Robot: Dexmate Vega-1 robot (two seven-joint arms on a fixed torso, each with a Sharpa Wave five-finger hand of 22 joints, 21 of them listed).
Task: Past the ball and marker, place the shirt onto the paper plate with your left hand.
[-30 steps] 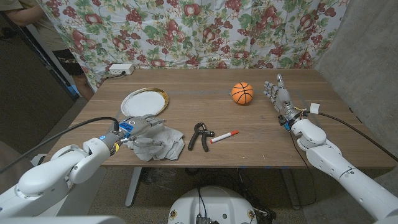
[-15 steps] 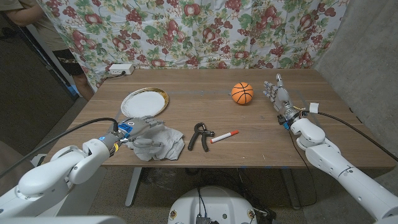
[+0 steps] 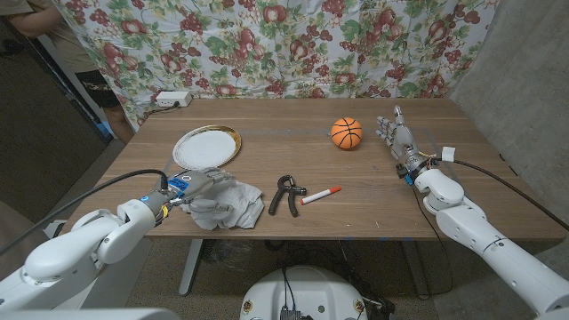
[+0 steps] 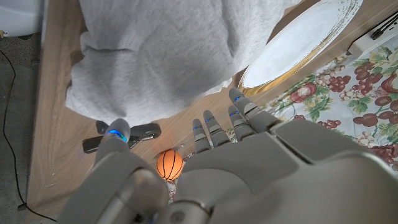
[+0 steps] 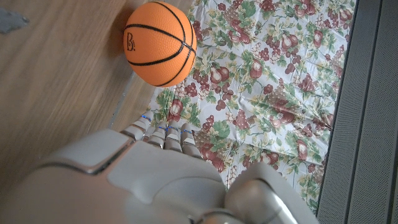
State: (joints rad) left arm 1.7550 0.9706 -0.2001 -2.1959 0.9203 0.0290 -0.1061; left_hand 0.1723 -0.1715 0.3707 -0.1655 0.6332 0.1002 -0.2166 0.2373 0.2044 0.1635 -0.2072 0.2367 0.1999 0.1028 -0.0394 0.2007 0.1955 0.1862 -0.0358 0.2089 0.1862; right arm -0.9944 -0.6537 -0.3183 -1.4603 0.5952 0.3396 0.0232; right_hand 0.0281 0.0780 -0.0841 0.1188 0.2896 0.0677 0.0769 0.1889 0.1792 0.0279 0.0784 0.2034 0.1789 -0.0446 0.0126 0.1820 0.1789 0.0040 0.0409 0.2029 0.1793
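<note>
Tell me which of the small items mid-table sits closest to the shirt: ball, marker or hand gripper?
The black hand gripper. It lies just beside the grey shirt; the red-capped marker is beyond it, and the orange ball is farthest.

**One mark on the ball**

There it is in the right wrist view: a small black mark reading like "B." printed on the orange ball [image 5: 160, 42], sitting on the tabletop [image 5: 56, 81] just beyond the right hand's fingers [image 5: 163, 134]. Nothing else carries lettering that can be read, in any view.
</note>
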